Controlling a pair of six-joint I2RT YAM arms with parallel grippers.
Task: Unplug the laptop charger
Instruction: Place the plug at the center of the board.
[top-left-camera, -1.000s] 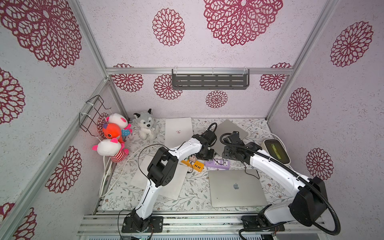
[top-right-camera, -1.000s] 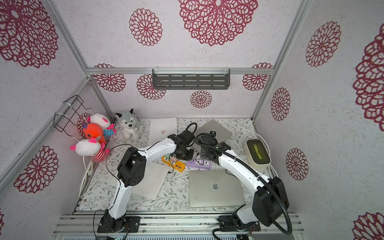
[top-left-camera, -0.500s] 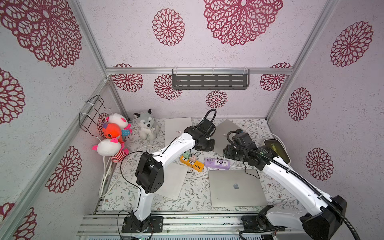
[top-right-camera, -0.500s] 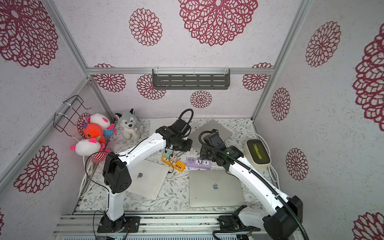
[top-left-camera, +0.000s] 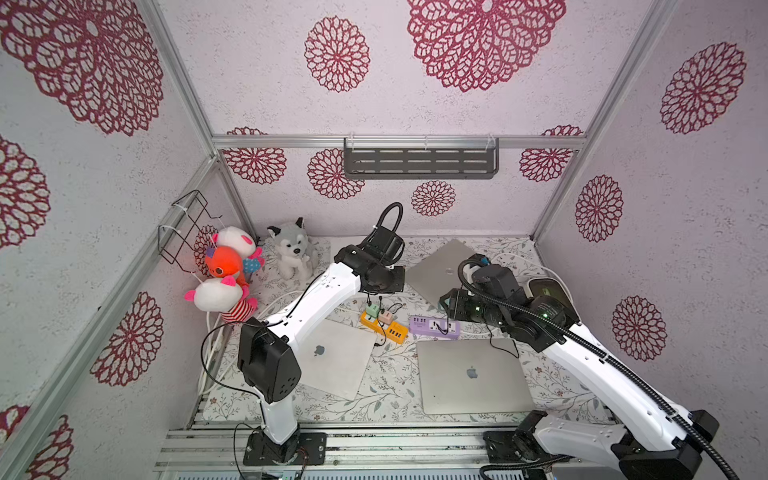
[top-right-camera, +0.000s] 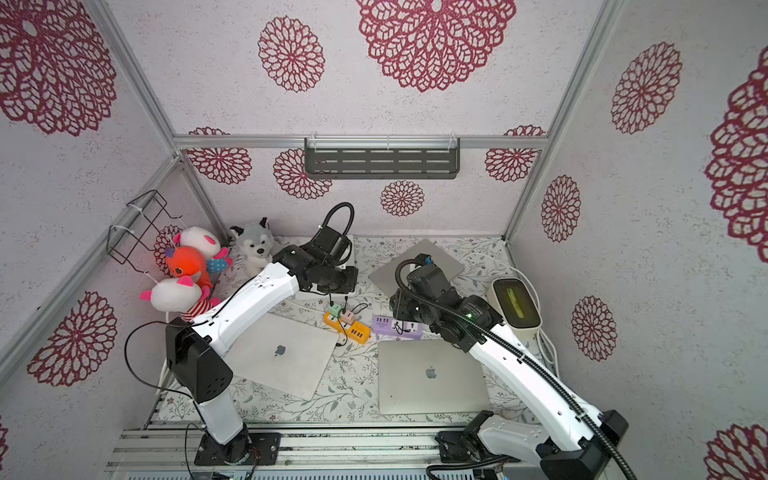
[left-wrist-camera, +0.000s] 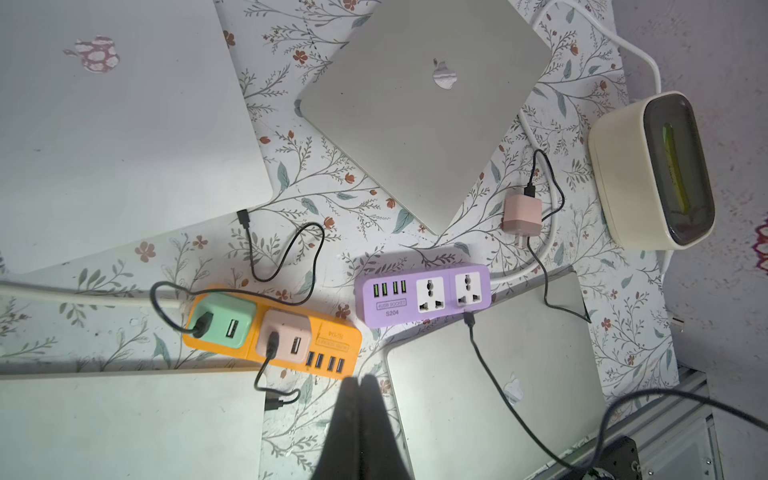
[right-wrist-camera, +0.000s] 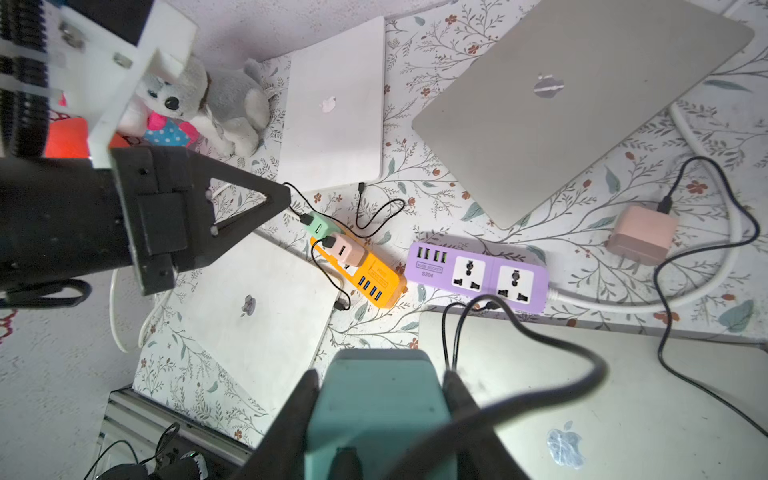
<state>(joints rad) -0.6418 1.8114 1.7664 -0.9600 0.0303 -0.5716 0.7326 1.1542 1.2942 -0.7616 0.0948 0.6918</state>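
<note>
My right gripper (right-wrist-camera: 380, 376) is shut on a teal charger block (right-wrist-camera: 378, 415) and holds it in the air, clear of the table. The block's black cable (right-wrist-camera: 540, 345) runs down to the back edge of the silver laptop (right-wrist-camera: 623, 395) at the front right. Both sockets of the purple power strip (right-wrist-camera: 478, 274) (top-left-camera: 434, 326) show empty. My left gripper (left-wrist-camera: 360, 380) is shut on nothing and hangs high above the orange power strip (left-wrist-camera: 332, 340). It also shows in the right wrist view as a black wedge, left gripper (right-wrist-camera: 282, 195).
A green plug (left-wrist-camera: 222, 318) and a pink plug (left-wrist-camera: 284, 334) sit in the orange strip. A loose pink charger (left-wrist-camera: 521, 216) lies by the purple strip. Several closed laptops (top-left-camera: 332, 359) lie around the strips. A cream box (left-wrist-camera: 652, 166) stands at the right and plush toys (top-left-camera: 291, 253) at the back left.
Both arms have lifted away from the power strips. The right gripper rose with the teal charger; the left gripper rose toward the back.
</note>
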